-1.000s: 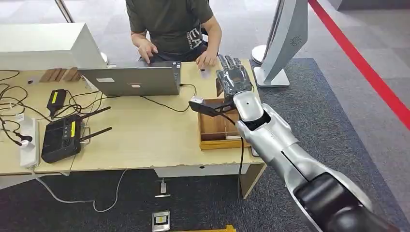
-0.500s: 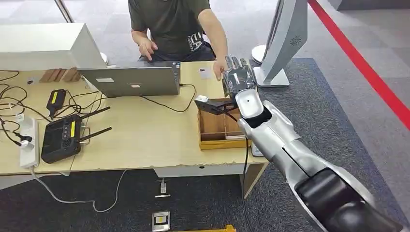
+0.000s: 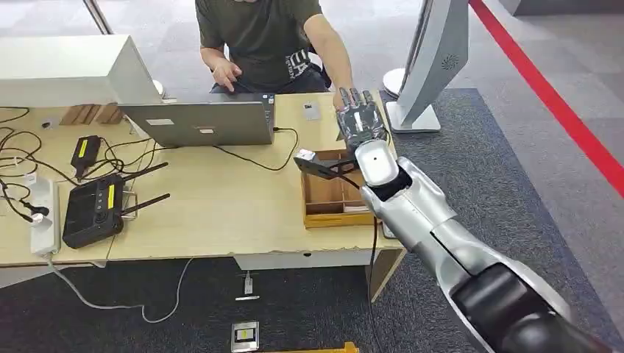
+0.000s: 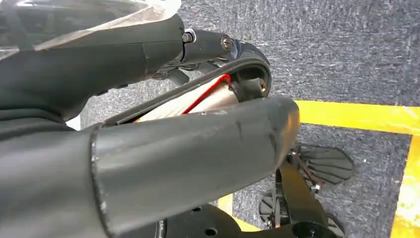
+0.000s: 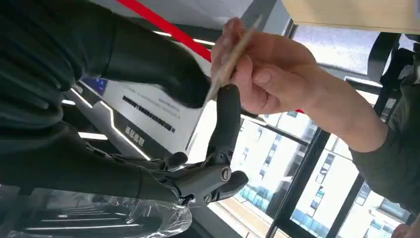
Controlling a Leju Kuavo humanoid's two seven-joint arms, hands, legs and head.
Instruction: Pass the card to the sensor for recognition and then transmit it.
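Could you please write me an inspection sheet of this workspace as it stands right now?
Surface: light wooden table, crowded along its left edge.
Job's things: card pinched by the right hand and by a person's hand at once; sensor not identifiable.
Clutter: laptop, black router, wooden tray.
Hands: right raised at the table's far right corner; left hand hangs over the carpet, its grasp unclear.
Cables: tangle by the power strip; one trails to the floor.
Surroundings: seated person, grey carpet, red floor line.
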